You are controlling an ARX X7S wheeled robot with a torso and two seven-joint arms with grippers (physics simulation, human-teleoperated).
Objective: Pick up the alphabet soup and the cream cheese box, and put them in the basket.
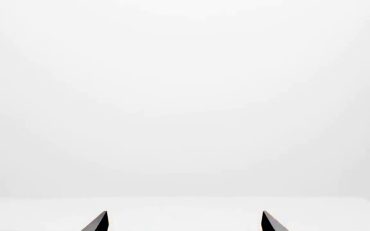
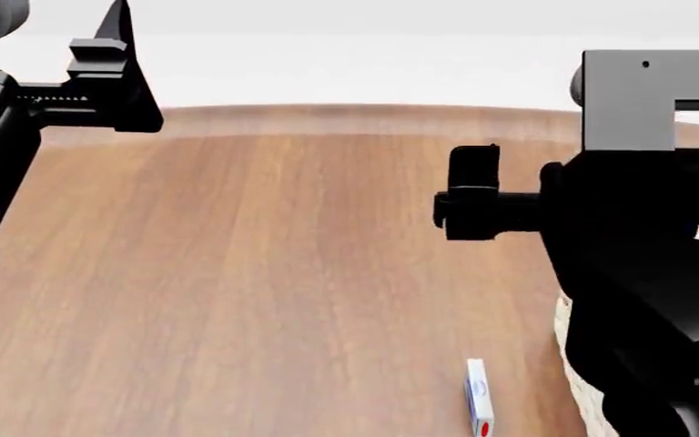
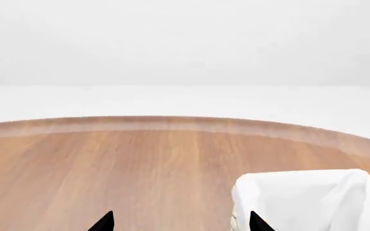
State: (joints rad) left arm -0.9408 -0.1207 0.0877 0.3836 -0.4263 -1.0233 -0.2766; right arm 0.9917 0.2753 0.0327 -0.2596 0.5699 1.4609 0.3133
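Two pincers raised, both spread, holding nothing | cream cheese box (image 2: 479, 398) on table (image 2: 265, 273), below right gripper (image 2: 471, 196) | basket (image 3: 307, 197) just beside it | left gripper (image 2: 113, 77) well apart.

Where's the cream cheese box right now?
In the head view, the cream cheese box stands on edge on the wooden table near the bottom edge, right of centre, just left of the right arm and below the right gripper.

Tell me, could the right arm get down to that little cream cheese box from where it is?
Probably yes: the cream cheese box stands on bare table beside the right arm, whose empty gripper hangs above with nothing between.
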